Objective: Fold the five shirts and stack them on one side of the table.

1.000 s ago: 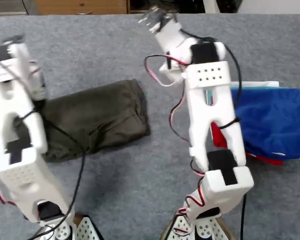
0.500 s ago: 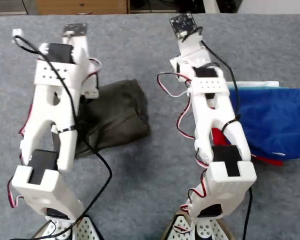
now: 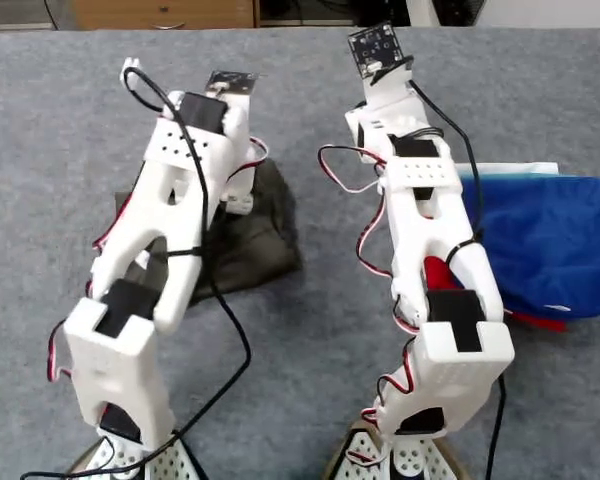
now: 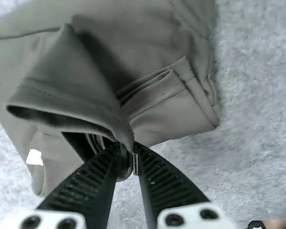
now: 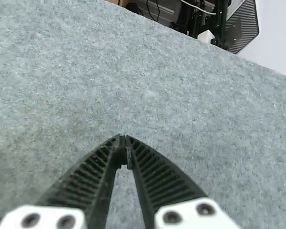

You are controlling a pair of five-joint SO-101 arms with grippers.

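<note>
A dark olive shirt (image 3: 262,238) lies bunched on the grey table, partly hidden under my left arm (image 3: 180,190). In the left wrist view my left gripper (image 4: 127,161) is shut on a raised fold of that olive shirt (image 4: 133,71), whose layered edges lie just beyond the tips. At the right side of the table a blue shirt (image 3: 545,245) tops a pile, with a red one (image 3: 438,276) and a white edge (image 3: 510,168) showing beneath. My right gripper (image 5: 123,145) is shut on nothing, above bare table near the far edge.
The grey felt table surface (image 3: 310,330) is bare between the two arms and along the front. Wooden furniture (image 3: 165,12) stands past the far edge. Cables and a dark mesh stand (image 5: 238,28) sit beyond the table.
My left arm has swung right over the olive shirt, carrying a fold with it, so the shirt looks narrower. My right arm has straightened toward the far edge.
</note>
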